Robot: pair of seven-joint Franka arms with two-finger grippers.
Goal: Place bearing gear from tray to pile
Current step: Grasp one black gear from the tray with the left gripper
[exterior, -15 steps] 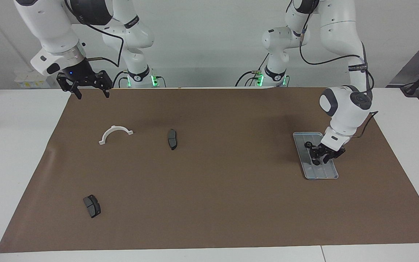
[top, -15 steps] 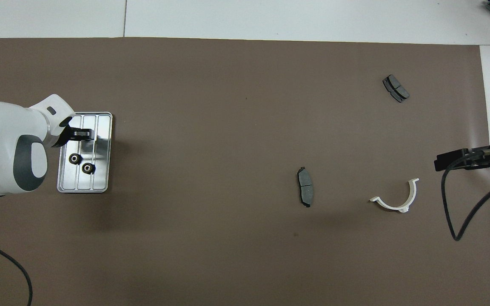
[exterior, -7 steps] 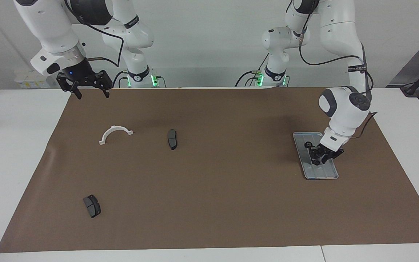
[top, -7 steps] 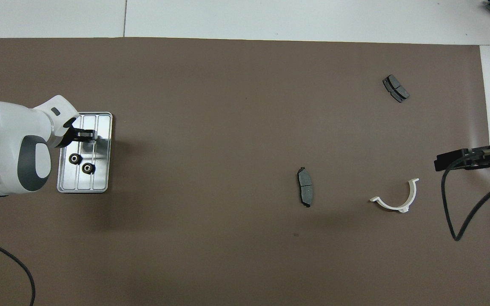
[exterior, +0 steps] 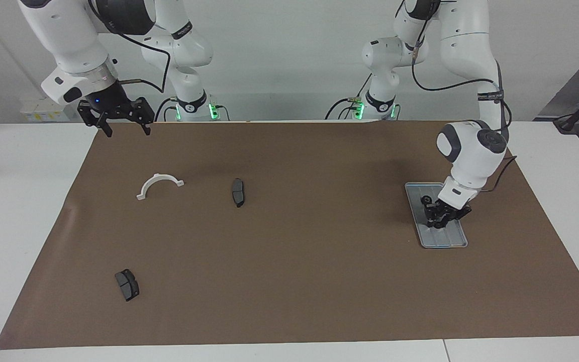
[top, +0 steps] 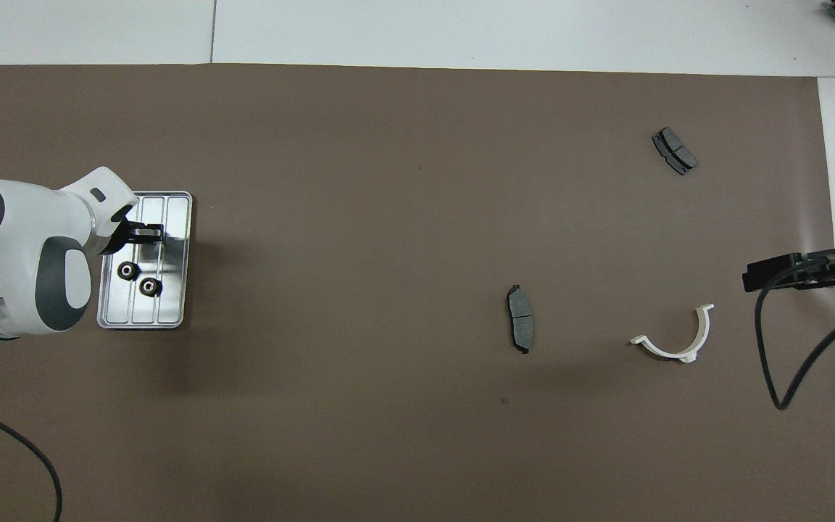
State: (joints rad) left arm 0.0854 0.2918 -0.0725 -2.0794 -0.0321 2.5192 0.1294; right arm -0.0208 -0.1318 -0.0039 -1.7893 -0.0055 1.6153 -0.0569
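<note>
We are pinching our left gripper (exterior: 439, 219) shut on a small gear in the tray (top: 175, 250) beside two other gears (top: 138, 279), and next, we think, comes lifting it out while our open right gripper (exterior: 125, 128) is waiting.

The left end effector (exterior: 439, 217) hangs low over the tray (exterior: 458, 240) and hides whatever lies directly beneath it, so whether it grips a gear cannot be told. In the overhead view the right end effector (top: 754, 278) is cut off by the picture's edge.
</note>
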